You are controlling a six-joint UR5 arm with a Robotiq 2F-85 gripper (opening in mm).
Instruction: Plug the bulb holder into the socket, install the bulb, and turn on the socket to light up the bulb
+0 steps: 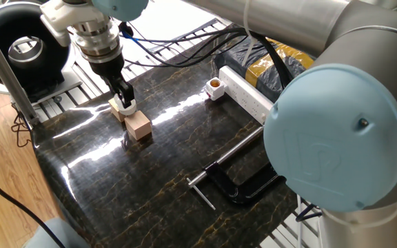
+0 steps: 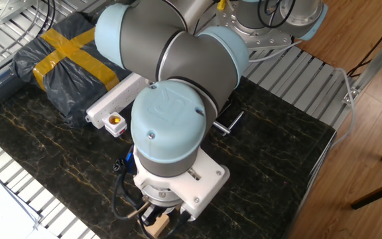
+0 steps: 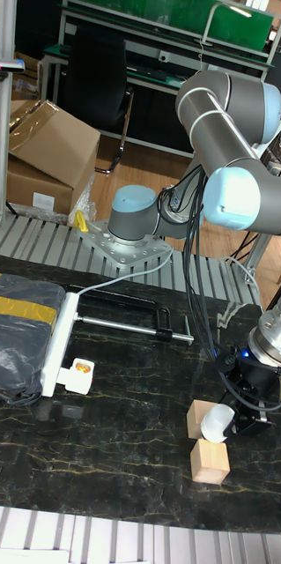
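Bulb, small, white and round-topped [image 3: 216, 422], is gripped between the fingers of the black end effector [image 1: 125, 102], tilted against a tan wooden cube [image 1: 119, 110]. A second tan wooden cube [image 1: 138, 126] is seen just beside it on the dark marbled surface [image 1: 164, 158]. Well apart, the small white cube-shaped bulb holder [image 1: 215, 87] is plugged into the long white socket strip [image 1: 250, 94].
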